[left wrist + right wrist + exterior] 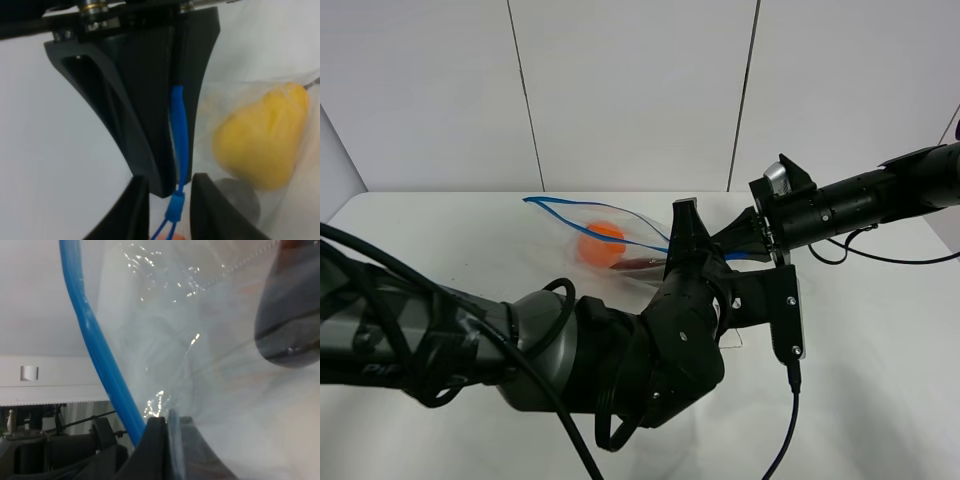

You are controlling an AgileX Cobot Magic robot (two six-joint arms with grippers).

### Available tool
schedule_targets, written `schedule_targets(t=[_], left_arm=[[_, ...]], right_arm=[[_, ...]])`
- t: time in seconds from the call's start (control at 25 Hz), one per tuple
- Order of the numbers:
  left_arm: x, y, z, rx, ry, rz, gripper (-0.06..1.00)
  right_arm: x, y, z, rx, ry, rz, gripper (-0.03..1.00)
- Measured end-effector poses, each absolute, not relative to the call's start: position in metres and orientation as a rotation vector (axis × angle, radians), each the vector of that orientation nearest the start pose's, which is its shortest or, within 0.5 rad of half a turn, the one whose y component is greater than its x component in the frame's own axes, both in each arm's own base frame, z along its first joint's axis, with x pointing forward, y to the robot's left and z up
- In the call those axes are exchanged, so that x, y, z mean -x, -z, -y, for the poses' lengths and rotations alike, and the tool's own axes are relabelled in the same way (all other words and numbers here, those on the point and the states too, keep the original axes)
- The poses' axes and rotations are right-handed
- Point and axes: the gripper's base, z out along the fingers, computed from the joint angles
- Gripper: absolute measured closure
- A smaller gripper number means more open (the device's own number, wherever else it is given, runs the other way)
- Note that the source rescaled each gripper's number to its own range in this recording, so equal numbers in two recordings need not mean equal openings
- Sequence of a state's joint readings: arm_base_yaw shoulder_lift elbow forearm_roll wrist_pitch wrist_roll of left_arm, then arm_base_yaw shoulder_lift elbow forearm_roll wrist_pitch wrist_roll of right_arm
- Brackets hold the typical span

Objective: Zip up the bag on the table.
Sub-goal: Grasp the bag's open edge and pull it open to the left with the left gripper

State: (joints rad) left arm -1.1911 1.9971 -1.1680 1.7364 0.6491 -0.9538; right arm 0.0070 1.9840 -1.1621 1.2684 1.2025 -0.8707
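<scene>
I see the white tabletop (880, 400) spread under both arms. My left arm (520, 350) crosses the front of the high view as the biggest dark shape on it.

The clear bag (570, 222) rests on the tabletop. Its body stretches away from the two pincers, and one end reaches in between them.

The right pincer (169, 426) is clenched. Its two fingers press together on the edge of the bag, just beside the blue zip strip (92, 342), which runs up and away from the fingertips.

The left pincer (171, 182) sits directly facing the right one, tip to tip. Its fingers are released and stand apart, one on each side of the zip strip, with a gap showing on both sides. The strip passes out of the right pincer's grip and down between them.

An orange fruit (602, 242) sits inside the bag, beyond the left pincer. A yellow fruit (260, 142) shows through the plastic just beside the clenched right pincer.
</scene>
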Motion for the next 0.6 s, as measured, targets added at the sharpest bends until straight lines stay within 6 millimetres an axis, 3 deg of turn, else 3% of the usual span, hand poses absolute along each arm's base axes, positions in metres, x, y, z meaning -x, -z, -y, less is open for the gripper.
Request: schedule_targets(t=[0.6], left_arm=[[-0.203,-0.1685,0.3618,-1.567,-0.482,-1.386,0.81]], right_arm=[[-0.3563,-0.1737,-0.0836,0.167,-1.556,-2.542,0.97]])
